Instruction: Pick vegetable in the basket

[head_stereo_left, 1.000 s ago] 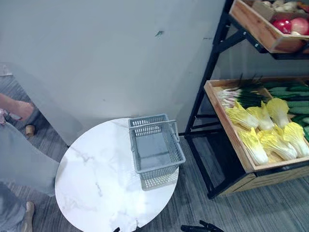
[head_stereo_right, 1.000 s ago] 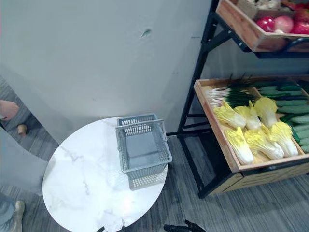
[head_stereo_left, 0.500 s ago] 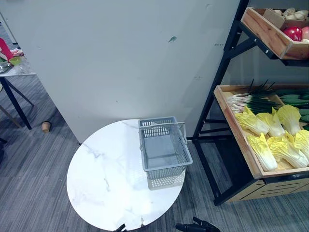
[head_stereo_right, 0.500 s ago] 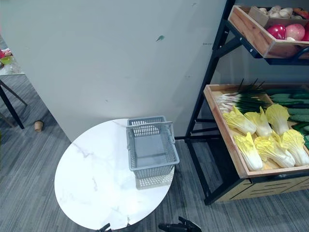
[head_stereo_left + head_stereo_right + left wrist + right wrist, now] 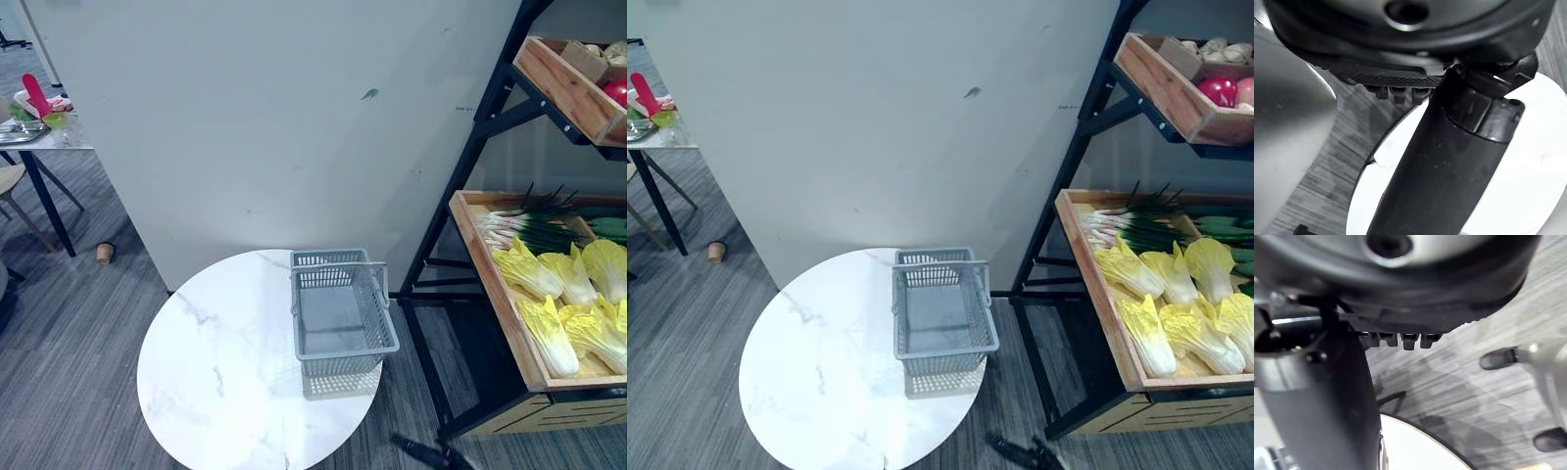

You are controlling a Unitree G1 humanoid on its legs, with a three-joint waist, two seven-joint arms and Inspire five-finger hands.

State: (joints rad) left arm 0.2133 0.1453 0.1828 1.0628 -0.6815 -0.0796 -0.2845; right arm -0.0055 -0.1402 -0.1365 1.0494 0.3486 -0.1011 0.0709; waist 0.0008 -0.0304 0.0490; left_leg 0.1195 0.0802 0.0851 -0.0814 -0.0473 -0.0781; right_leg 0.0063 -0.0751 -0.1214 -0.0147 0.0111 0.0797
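A pale grey wall (image 5: 245,127) stands behind everything, above a grey plank floor (image 5: 69,343). At the robot's right a black rack (image 5: 460,186) carries two wooden crates. The lower crate (image 5: 495,284) holds the vegetables: yellow-green cabbages (image 5: 1146,333) side by side toward the front, and green onions (image 5: 1136,220) behind them. The right eye view takes in more of this crate, with dark cucumbers (image 5: 1220,227) at its far side, and more of the upper crate (image 5: 1176,93), where red round produce (image 5: 1218,90) lies. Both crates are cut off at the picture's edge.

Left of the rack is a round white marble tabletop (image 5: 216,362). A grey plastic basket (image 5: 348,364) stands on its right part, near the rim and well apart from the cabbages, handle raised across its far end.

In the left wrist view the left hand (image 5: 1449,161) hangs over the tabletop's edge. In the right wrist view the right hand (image 5: 1317,396) hangs above the floor beside the tabletop's rim. Each shows as dark bulk from very close, and I cannot tell whether either is released or clenched.

At the far left a small side table (image 5: 39,137) bears blurred red and green items, and a small cup (image 5: 104,254) sits on the floor.
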